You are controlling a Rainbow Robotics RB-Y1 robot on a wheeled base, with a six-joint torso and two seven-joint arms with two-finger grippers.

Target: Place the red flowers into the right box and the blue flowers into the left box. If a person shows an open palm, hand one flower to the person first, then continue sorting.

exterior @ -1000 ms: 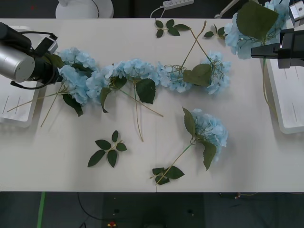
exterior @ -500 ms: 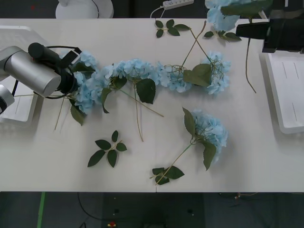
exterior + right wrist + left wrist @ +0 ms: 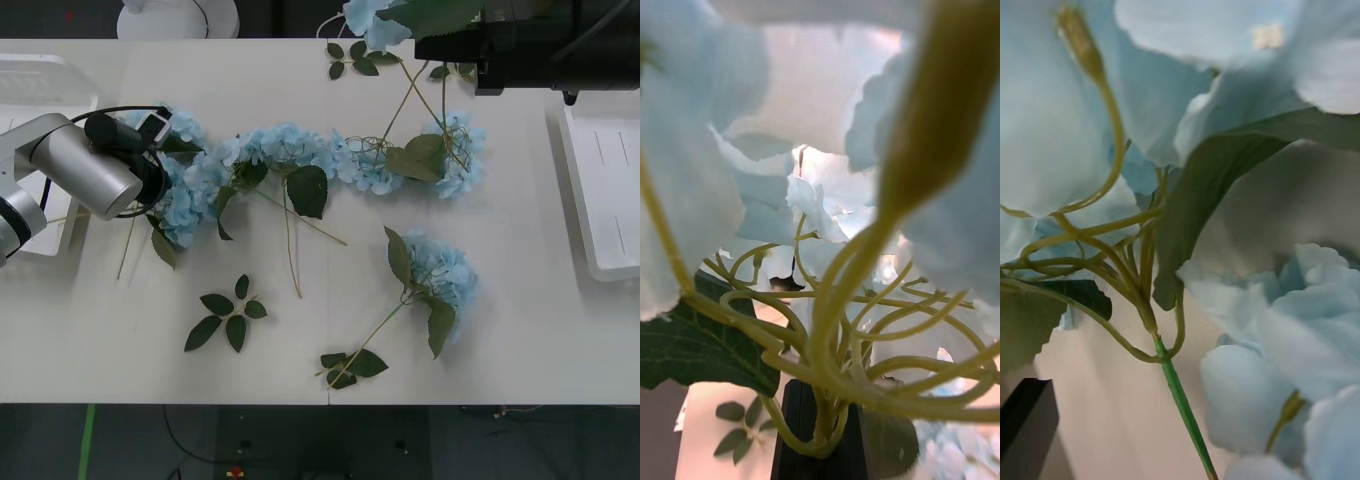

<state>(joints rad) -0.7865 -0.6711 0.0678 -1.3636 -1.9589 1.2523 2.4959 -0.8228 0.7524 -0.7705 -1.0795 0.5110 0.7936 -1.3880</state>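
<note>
Along the far edge of the desk (image 3: 520, 350), the right end effector (image 3: 425, 45) is hanging on a dark arm and carrying one of the blue flowers (image 3: 372, 18), whose head is cut off by the upper border of the front view. In the right wrist view its black fingers (image 3: 801, 435) are sitting tight against the stalk base (image 3: 822, 420), clamped on it, while petals and looping stalklets are crowding close to the lens and hiding nearly everything behind them.

At the left end of the flower row, the left end effector (image 3: 160, 128) is pushing into the pale blue heads (image 3: 185, 190), its silver arm lying across the desk beside the left box (image 3: 30, 80). That box is being largely covered by the arm and is cut off at the picture's side. In the left wrist view a green stalk (image 3: 1180, 397) is rising among petals and one black finger (image 3: 1026, 424) is showing at a corner; whether the fingers are apart or together I cannot tell.

More blue heads are lying in a chain across the middle of the desk (image 3: 300, 150), another is lying alone nearer the front (image 3: 445, 275), and loose leaf sprigs (image 3: 228, 318) are lying apart from them. The right box (image 3: 610, 190) is sitting at the right side, partly under the dark arm and cropped by the border.
</note>
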